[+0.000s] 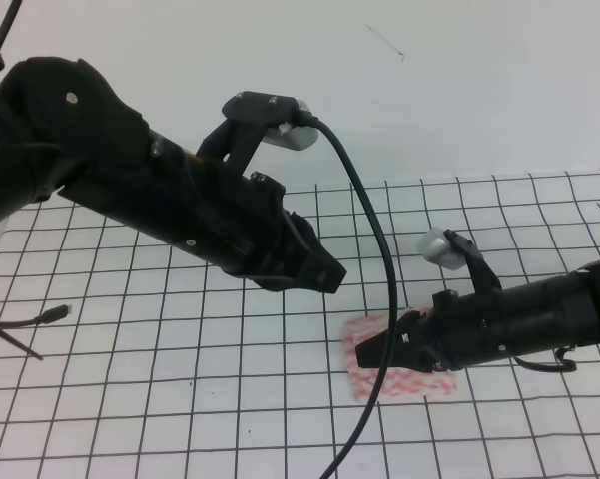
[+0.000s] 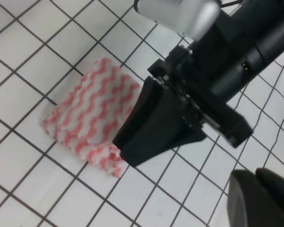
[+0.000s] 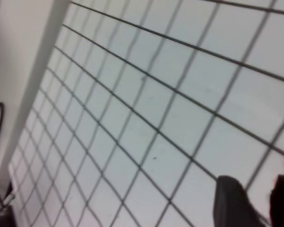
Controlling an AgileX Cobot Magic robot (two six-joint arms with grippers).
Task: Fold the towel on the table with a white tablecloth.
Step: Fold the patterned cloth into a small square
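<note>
Two grippers noted, one towel [image 1: 419,383]. Lies flat on the white tablecloth [image 1: 180,399], compact and roughly rectangular, long axis running across the high view and close to in line with the right arm. Right gripper [image 1: 365,348] sits directly over the towel's left end, tip pointing along that long axis; in the left wrist view the same gripper [image 2: 132,144] covers the towel's [image 2: 87,116] near edge. Cannot tell contact or clearance above the towel. Right fingertips [image 3: 231,204] show dark with a narrow gap in the right wrist view; cannot tell whether pinching cloth or released. Left gripper [image 1: 314,271] hangs above and to the upper left of the towel, well apart from it, fingers drawn together on nothing. Judged the right arm far the nearer for any next fold. Black cable [image 1: 384,259] from the left wrist droops down across the towel's left end, beside the right gripper: a likely snag. Loose wire end [image 1: 52,314] far left of the towel, no obstruction.
</note>
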